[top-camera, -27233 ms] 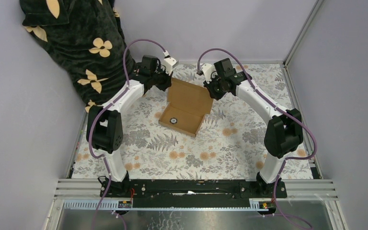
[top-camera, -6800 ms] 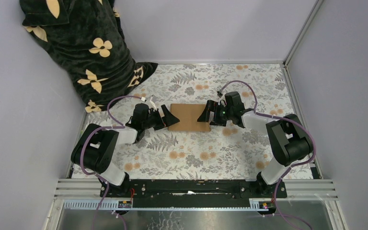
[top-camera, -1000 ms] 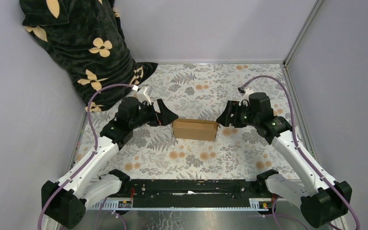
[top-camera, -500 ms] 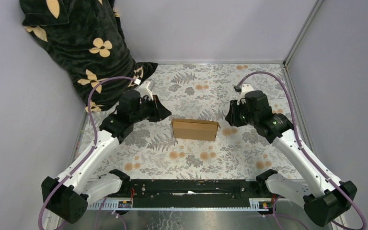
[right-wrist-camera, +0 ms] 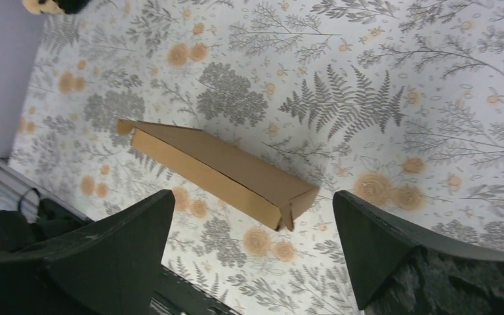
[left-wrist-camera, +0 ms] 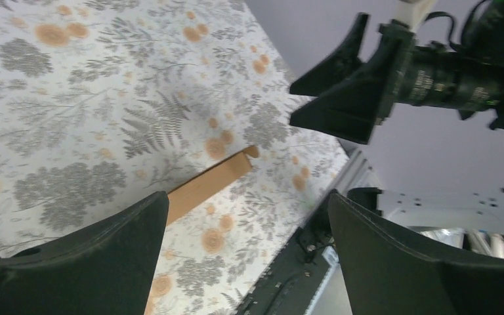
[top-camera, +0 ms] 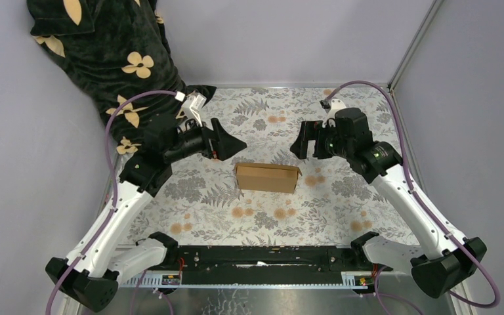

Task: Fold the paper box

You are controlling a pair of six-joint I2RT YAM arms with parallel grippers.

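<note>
Box lies shut at the table's centre, both grippers clear of it

Cardboard first: the paper box (top-camera: 267, 177) rests flat on the floral tablecloth (top-camera: 269, 220) at about the middle of the top view. It is shallow and brown, with its long axis running from 9 o'clock to 3 o'clock. A small tab pokes out at the 3 o'clock end. In the right wrist view the same box (right-wrist-camera: 220, 167) slants from 10 o'clock down to 4 o'clock, its lid lying flat. The 4 o'clock end shows a folded flap seam. The lid is down, so whether anything lies inside cannot be told.

The left gripper (top-camera: 236, 146) hangs at 10 o'clock from the box, fingers spread wide and holding nothing. Its own camera shows only one end of the box (left-wrist-camera: 210, 184), the rest hidden behind a finger (left-wrist-camera: 72, 262). The right gripper (top-camera: 300, 146) hangs at 2 o'clock from the box, likewise gaping wide and empty. Neither touches the cardboard.

A dark cloth with cream flowers (top-camera: 105, 59) is heaped at the 10 o'clock corner.
</note>
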